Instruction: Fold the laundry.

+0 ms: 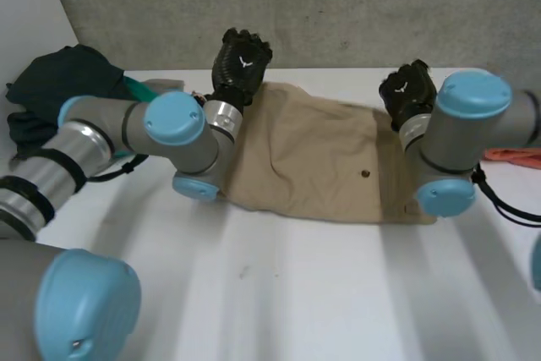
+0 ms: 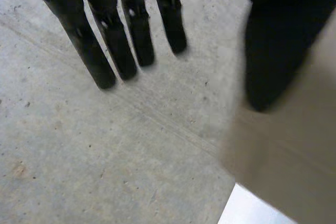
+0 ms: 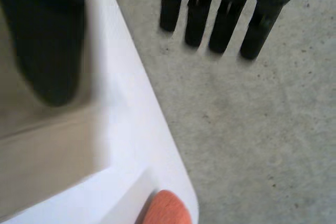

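A tan garment (image 1: 304,158) lies folded flat across the far part of the white table (image 1: 296,293), with a small dark button (image 1: 365,173) near its right end. My left hand (image 1: 241,61) is raised over the garment's far left corner. In the left wrist view its fingers (image 2: 126,40) reach straight out past the table's edge, and the thumb (image 2: 273,51) stands apart over the tan cloth (image 2: 294,156). My right hand (image 1: 407,90) is over the far right corner. Its fingers (image 3: 226,19) are straight, its thumb (image 3: 50,40) over the cloth (image 3: 37,150). Neither hand grips anything.
A heap of dark green clothes (image 1: 59,82) sits at the table's far left. An orange cloth (image 1: 516,156) lies at the right edge, and the orange cloth (image 3: 165,211) also lies by the table's corner. Grey floor (image 3: 262,129) lies beyond the far edge.
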Robot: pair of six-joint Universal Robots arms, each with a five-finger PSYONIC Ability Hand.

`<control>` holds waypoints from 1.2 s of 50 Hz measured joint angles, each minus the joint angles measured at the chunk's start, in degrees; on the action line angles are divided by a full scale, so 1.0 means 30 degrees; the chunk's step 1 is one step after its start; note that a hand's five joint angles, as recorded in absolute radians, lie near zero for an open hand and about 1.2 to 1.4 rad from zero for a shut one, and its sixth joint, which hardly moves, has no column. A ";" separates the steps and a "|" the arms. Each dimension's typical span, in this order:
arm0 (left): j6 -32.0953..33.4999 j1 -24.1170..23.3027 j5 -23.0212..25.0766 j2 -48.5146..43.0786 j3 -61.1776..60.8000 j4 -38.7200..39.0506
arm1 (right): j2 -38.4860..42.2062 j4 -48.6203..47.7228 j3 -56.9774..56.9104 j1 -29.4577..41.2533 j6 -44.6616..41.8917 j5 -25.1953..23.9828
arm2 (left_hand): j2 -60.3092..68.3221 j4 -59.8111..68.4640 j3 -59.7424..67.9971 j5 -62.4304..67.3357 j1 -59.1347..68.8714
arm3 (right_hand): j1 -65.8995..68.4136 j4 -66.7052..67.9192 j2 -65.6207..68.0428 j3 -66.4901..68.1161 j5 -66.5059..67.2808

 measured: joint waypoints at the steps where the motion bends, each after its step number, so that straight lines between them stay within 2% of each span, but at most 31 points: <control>1: -0.0174 -0.0047 0.0061 -0.0461 0.0418 0.0228 | 0.0544 -0.0518 -0.0477 0.0022 -0.0269 0.0048 | -0.6864 -0.6626 -0.6438 -0.6580 -0.6775 | -0.3908 -0.4457 -0.4442 -0.4511 -0.4288; 2: -0.0290 -0.0085 0.0088 -0.0641 0.0539 0.0369 | 0.0751 -0.0742 -0.0680 0.0033 -0.0379 0.0081 | -0.9601 -0.9557 -0.9532 -0.9294 -0.9140 | -0.4569 -0.5582 -0.5292 -0.5445 -0.5277; 5: -0.0685 -0.0322 0.0136 -0.0590 0.0218 0.0852 | 0.0753 -0.1175 -0.0949 0.0026 -0.0365 0.0164 | -1.1304 -1.1444 -1.1350 -1.1013 -1.0074 | -0.4924 -0.6577 -0.6098 -0.6398 -0.5928; 11: -0.1414 -0.0805 0.0130 0.2323 -0.3103 0.1397 | -0.1568 -0.0476 0.0718 -0.0091 0.1333 0.0204 | -1.1435 -1.1484 -1.1376 -1.1013 -1.0076 | -0.4923 -0.6633 -0.6098 -0.6418 -0.5928; 17: -0.2509 -0.0947 0.0114 0.7173 -0.8592 0.1570 | -0.5417 0.2833 0.4166 -0.0311 0.4767 -0.0148 | -1.1443 -1.1484 -1.1376 -1.1014 -1.0076 | -0.4924 -0.6633 -0.6098 -0.6418 -0.5928; 18: -0.3138 -0.0928 0.0113 0.8903 -1.0709 0.1555 | -0.6411 0.4317 0.5369 -0.0573 0.6216 -0.0493 | -1.1443 -1.1480 -1.1376 -1.1014 -1.0074 | -0.4924 -0.6630 -0.6096 -0.6417 -0.5928; 21: -0.3959 -0.0895 0.0118 1.0548 -1.2849 0.1505 | -0.7032 0.5499 0.6402 -0.0954 0.7495 -0.0973 | -1.1444 -1.1484 -1.1376 -1.1014 -1.0076 | -0.4903 -0.6577 -0.6040 -0.6349 -0.5910; 24: -0.5395 -0.0844 0.0154 1.2480 -1.5726 0.1396 | -0.7638 0.6935 0.8673 -0.2108 0.9788 -0.2761 | -1.1444 -1.1484 -1.1376 -1.1014 -1.0076 | -0.2795 -0.4180 -0.3645 -0.3983 -0.3577; 28: -0.6786 -0.0811 0.0249 1.3831 -1.8266 0.1366 | -0.7477 0.6544 1.0366 -0.2989 1.0759 -0.4519 | -1.1444 -1.1484 -1.1376 -1.1014 -1.0076 | -0.1250 -0.2533 -0.2252 -0.2393 -0.1978; 32: -0.7379 -0.0786 0.0324 1.4317 -1.9570 0.1430 | -0.6775 0.5246 1.0998 -0.3259 1.0828 -0.5059 | -1.1444 -1.1484 -1.1376 -1.1013 -1.0076 | 0.0649 -0.0670 -0.0287 -0.0493 -0.0198; 33: -0.7469 -0.0777 0.0335 1.4381 -1.9825 0.1452 | -0.6504 0.4804 1.1045 -0.3298 1.0743 -0.5013 | -1.1444 -1.1480 -1.1376 -1.1013 -1.0076 | 0.3742 0.2522 0.2953 0.2689 0.2954; 34: -0.7494 -0.0775 0.0339 1.4396 -1.9902 0.1459 | -0.6368 0.4587 1.1055 -0.3316 1.0678 -0.4954 | -1.1444 -1.1484 -1.1376 -1.1014 -1.0076 | 0.4891 0.3299 0.3737 0.3453 0.3717; 35: -0.7532 -0.0775 0.0340 1.4421 -2.0033 0.1477 | -0.6130 0.4188 1.1029 -0.3343 1.0496 -0.4772 | -1.1444 -1.1484 -1.1376 -1.1014 -1.0076 | 0.8231 0.7067 0.7508 0.7132 0.7500; 37: -0.7557 -0.0776 0.0333 1.4471 -2.0197 0.1497 | -0.5794 0.3587 1.0962 -0.3450 0.9960 -0.4156 | -1.1444 -1.1484 -1.1376 -1.1014 -1.0076 | 1.1052 1.0869 1.1403 1.0970 1.1049; 38: -0.7551 -0.0777 0.0329 1.4512 -2.0250 0.1502 | -0.5714 0.3363 1.0941 -0.3515 0.9646 -0.3821 | -1.1444 -1.1480 -1.1376 -1.1014 -1.0076 | 1.1472 1.1744 1.2006 1.1567 1.1538; 44: -0.7505 -0.0775 0.0301 1.5256 -2.0636 0.1511 | -0.6862 0.2499 1.1676 -0.4369 0.6426 -0.2109 | -1.1444 -1.1484 -1.1376 -1.1013 -1.0076 | 1.1476 1.2311 1.2099 1.1742 1.1562; 49: -0.7497 -0.0662 0.0294 1.6480 -2.1331 0.1524 | -0.8738 0.2020 1.2511 -0.5425 0.2090 -0.1620 | -1.1444 -1.1484 -1.1376 -1.1014 -1.0076 | 1.1476 1.2317 1.2099 1.2015 1.1563; 52: -0.7501 -0.0470 0.0290 1.7031 -2.1724 0.1529 | -0.9191 0.1776 1.2460 -0.5186 0.0313 -0.1627 | -1.1444 -1.1480 -1.1376 -1.1013 -1.0076 | 1.1655 1.2322 1.2099 1.2290 1.1747; 56: -0.7519 -0.0125 0.0277 1.7619 -2.2250 0.1539 | -0.9195 0.0972 1.1789 -0.2780 -0.1392 -0.1988 | -1.1444 -1.1484 -1.1376 -1.1014 -1.0076 | 1.1705 1.2345 1.2101 1.2308 1.1783; 60: -0.7528 0.0051 0.0237 1.7803 -2.2569 0.1542 | -0.8361 -0.0551 1.1249 0.0840 -0.2087 -0.3374 | -1.1444 -1.1484 -1.1376 -1.1014 -1.0076 | 1.1705 1.2362 1.2172 1.2505 1.1783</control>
